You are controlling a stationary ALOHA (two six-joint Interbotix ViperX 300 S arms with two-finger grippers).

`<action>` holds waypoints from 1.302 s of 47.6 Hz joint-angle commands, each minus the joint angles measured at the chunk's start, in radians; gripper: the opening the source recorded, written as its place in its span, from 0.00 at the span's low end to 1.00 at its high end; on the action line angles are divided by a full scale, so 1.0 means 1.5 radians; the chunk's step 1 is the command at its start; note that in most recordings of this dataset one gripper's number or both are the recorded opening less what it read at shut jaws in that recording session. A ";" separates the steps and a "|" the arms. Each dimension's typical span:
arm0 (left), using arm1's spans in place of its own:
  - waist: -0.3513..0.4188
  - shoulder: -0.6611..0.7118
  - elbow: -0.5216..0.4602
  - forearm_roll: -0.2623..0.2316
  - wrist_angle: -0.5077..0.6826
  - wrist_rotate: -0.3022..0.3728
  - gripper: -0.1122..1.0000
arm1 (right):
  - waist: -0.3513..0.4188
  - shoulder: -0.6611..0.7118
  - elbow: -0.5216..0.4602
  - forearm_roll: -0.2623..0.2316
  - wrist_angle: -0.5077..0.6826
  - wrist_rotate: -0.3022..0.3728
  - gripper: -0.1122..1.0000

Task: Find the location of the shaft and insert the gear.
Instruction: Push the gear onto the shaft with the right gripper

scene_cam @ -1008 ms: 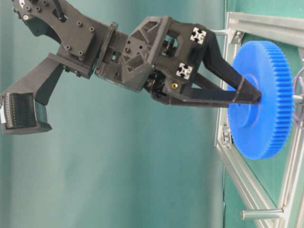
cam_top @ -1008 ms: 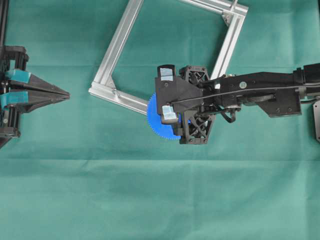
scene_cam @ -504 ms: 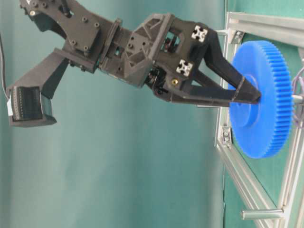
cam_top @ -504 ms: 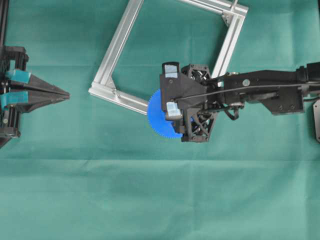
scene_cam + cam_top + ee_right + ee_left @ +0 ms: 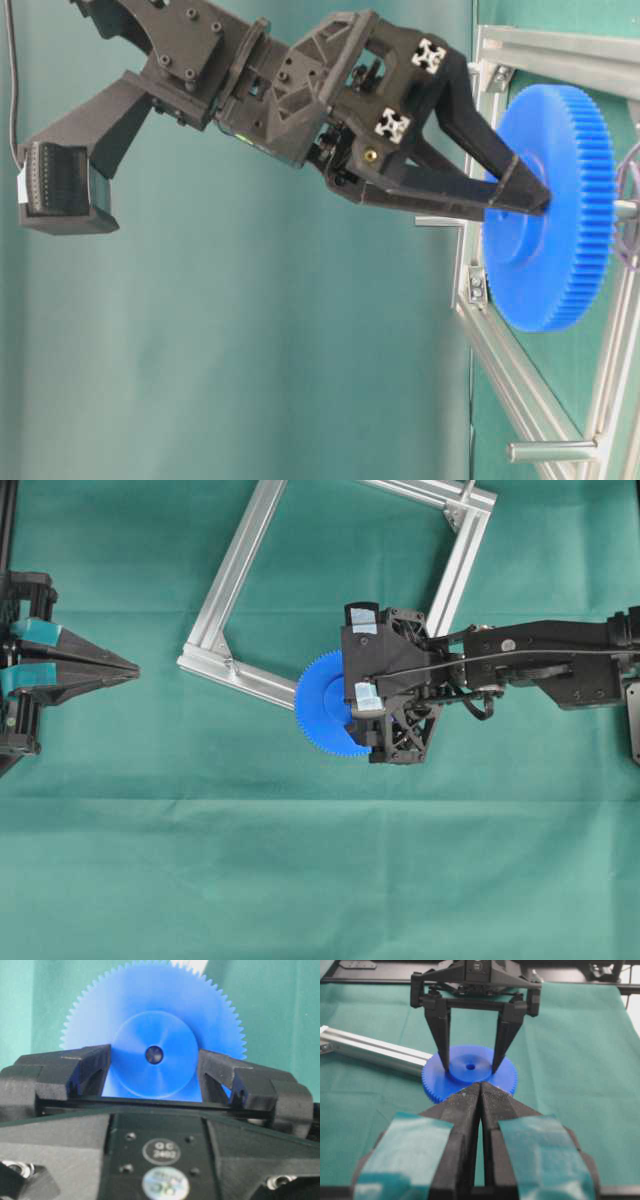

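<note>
Our right gripper (image 5: 535, 200) pinches the gear (image 5: 550, 210) by its hub, at 5 o'clock of the frame (image 5: 225, 590). We keep the gear flat, line its hole over the shaft (image 5: 627, 209), then push gently.

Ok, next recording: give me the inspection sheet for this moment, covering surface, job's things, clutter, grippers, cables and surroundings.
Surface: green cloth, a few creases.
Job's things: blue gear is held flat over the aluminium frame, overlapping its lower bar; shaft shows only as a silvery stub at the gear's far side in the table-level view, with thin wire loops around it.
Clutter: nothing seen.
Grippers: right gripper has its fingers on either side of the gear's raised hub; left gripper shut, empty, parked at the left edge.
Cables: black cable runs along the right arm.
Surroundings: black metal rails and a pale area beyond the cloth.
</note>
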 commanded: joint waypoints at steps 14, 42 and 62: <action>0.000 0.005 -0.014 -0.001 -0.004 -0.001 0.11 | -0.003 -0.002 0.004 0.002 -0.005 0.002 0.73; 0.000 0.005 -0.014 -0.001 -0.003 -0.001 0.11 | -0.003 0.008 0.012 0.004 -0.006 0.003 0.73; 0.000 0.005 -0.014 -0.001 0.001 -0.001 0.11 | -0.008 -0.019 0.054 0.011 -0.063 0.005 0.73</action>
